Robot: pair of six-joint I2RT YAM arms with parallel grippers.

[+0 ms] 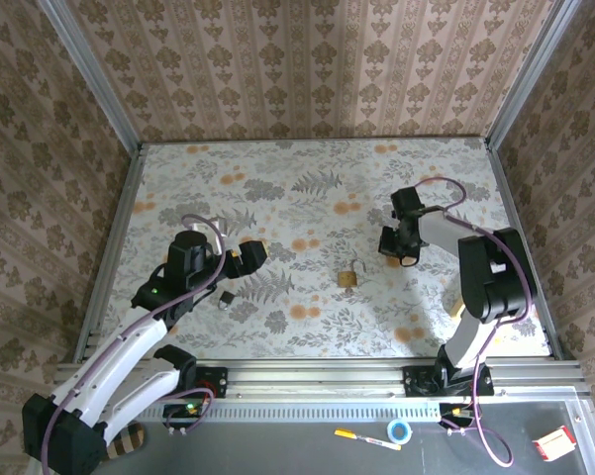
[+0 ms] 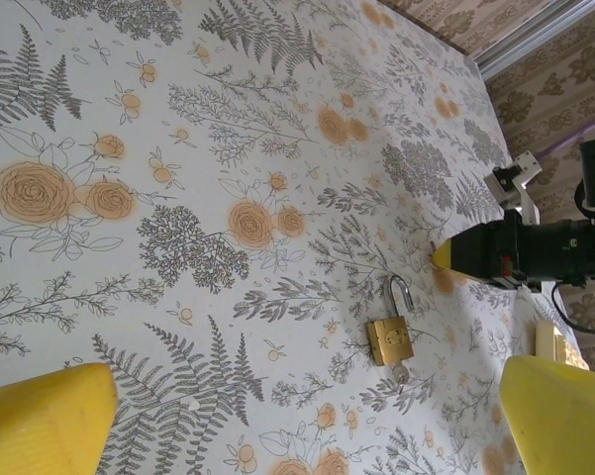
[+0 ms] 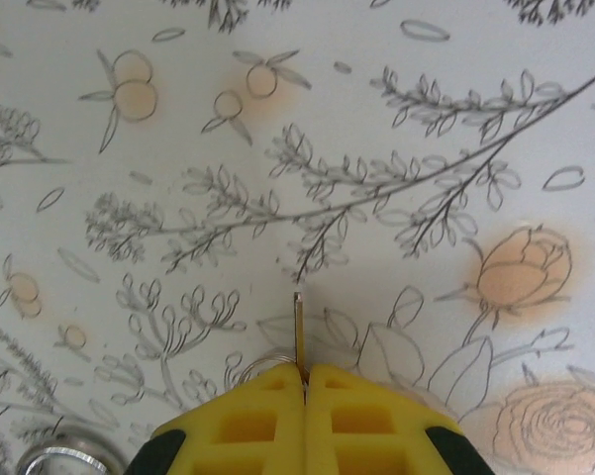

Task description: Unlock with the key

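Floral-printed cloth is covering the table (image 1: 307,188), and at its left the left gripper (image 1: 246,255) is hovering well above it. From overhead its jaws are too small to judge, but its own wrist camera is making them plain: the two yellow fingers (image 2: 45,426) are standing far apart at the lower corners of that view, with nothing between them but cloth. Just beside this gripper, on the near side, a small black object (image 1: 225,296) is lying on the cloth. Its nature is not readable. Near the middle of the table the brass padlock (image 1: 349,278) is lying flat, apart from both grippers. The left wrist camera is showing it more closely (image 2: 389,339), with its shackle pointing away and one leg appearing to end short of the body, though I cannot be sure. That camera is also catching the right gripper (image 2: 455,255) beyond the padlock, yellow tip pointing toward it. Overhead, the right gripper (image 1: 400,249) is sitting right of the padlock, near but not touching it, and its contents are not legible there. Its own wrist camera is resolving this: the yellow pads (image 3: 257,416) are pressed together on the key (image 3: 298,327), whose thin blade is sticking out ahead of them above the cloth.
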